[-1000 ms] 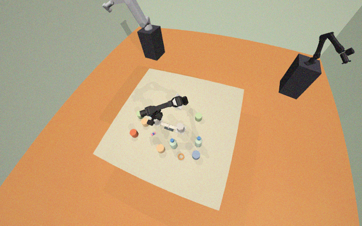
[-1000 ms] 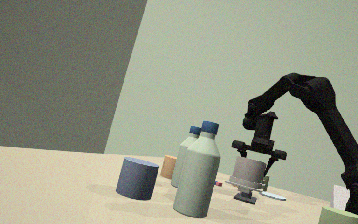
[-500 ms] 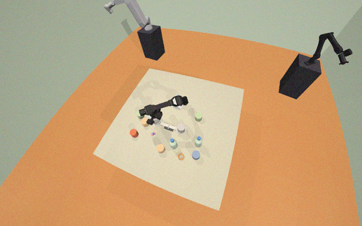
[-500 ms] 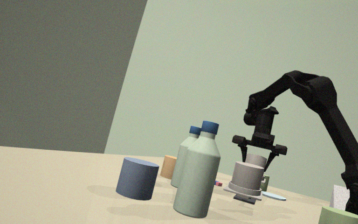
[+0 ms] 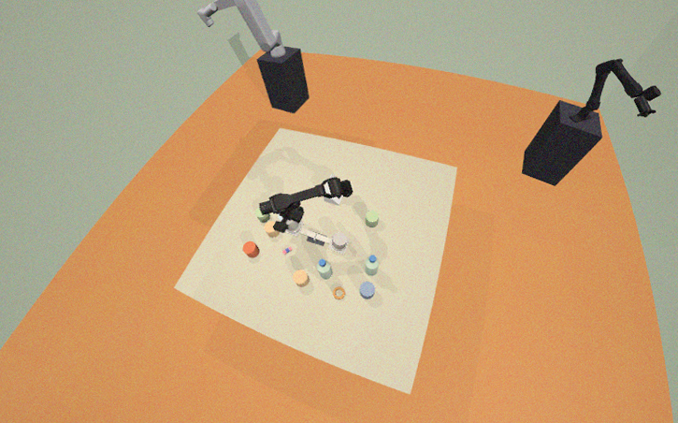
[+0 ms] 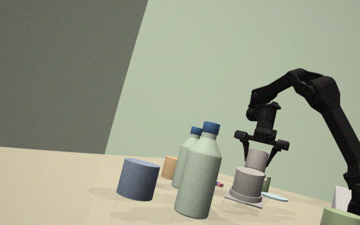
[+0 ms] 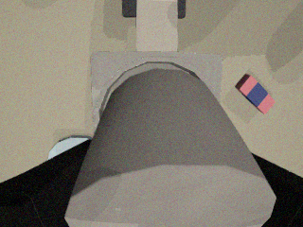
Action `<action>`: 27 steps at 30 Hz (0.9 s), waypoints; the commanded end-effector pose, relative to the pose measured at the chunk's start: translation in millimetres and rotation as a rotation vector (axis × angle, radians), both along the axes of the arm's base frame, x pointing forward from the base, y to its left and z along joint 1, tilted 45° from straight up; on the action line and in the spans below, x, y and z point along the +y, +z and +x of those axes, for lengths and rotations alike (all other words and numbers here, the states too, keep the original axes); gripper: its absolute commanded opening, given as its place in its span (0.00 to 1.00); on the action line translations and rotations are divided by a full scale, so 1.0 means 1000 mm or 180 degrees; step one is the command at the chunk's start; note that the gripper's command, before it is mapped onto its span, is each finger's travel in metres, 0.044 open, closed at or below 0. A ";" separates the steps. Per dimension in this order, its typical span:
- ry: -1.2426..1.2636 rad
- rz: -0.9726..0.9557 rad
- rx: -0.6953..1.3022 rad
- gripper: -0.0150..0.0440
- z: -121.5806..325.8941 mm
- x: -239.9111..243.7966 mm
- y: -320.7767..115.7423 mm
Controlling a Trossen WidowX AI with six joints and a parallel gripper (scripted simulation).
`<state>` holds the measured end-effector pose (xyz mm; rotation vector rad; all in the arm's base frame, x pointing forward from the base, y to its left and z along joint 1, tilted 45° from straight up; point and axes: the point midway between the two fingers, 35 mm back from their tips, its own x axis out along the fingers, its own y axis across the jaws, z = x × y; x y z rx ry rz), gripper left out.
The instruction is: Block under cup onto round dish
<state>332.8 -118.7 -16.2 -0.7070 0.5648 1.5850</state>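
From the top, reaches over the worktop (image 5: pixel 346 326) (image 6: pixel 66 175) (image 7: pixel 43 95) with the gripper (image 5: pixel 283 224) (image 6: pixel 256 162) (image 7: pixel 163 150) at one end of the balance (image 5: pixel 321 239) (image 6: pixel 258 205) (image 7: pixel 156 28), well apart from the other cup (image 5: pixel 339 241) (image 6: pixel 249 181) at the opposite end. From the exterior, grips the far cup (image 5: pixel 294 226) (image 6: pixel 257 158) (image 7: pixel 166 123) between both fingers, set wide around a broad, upright body. Probably light and stiff, perhaps slick on smooth sides; best taken low and square across the wall, then raised straight up to avoid dragging the pan. Impossible to confirm full lift-off, with the base hidden behind the nearer cup. Near the balance, shows the round dish (image 6: pixel 274 196) (image 7: pixel 68 146), to be kept free of any cup. From the wrist, looks down the cup's side onto its square pan; no sight of the hidden block, presumably underneath. Needs a slow rise, then setting down away from the dish.
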 end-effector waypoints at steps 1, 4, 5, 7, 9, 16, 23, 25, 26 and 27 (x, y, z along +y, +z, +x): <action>-0.0015 -0.0080 -0.0050 0.25 0.001 -0.012 0.003; -0.0020 -0.0085 -0.0053 0.25 0.001 -0.015 0.005; -0.0022 -0.0086 -0.0054 0.25 0.001 -0.016 0.006; -0.0025 -0.0089 -0.0055 0.25 0.002 -0.017 0.008; -0.0029 -0.0092 -0.0057 0.25 0.002 -0.019 0.010; -0.0041 -0.0103 -0.0062 0.25 0.002 -0.025 0.017; -0.0053 -0.0113 -0.0067 0.25 0.001 -0.031 0.024; -0.0057 -0.0116 -0.0069 0.25 0.001 -0.033 0.026; -0.0058 -0.0117 -0.0070 0.25 0.001 -0.034 0.027; -0.0060 -0.0119 -0.0070 0.25 0.001 -0.035 0.028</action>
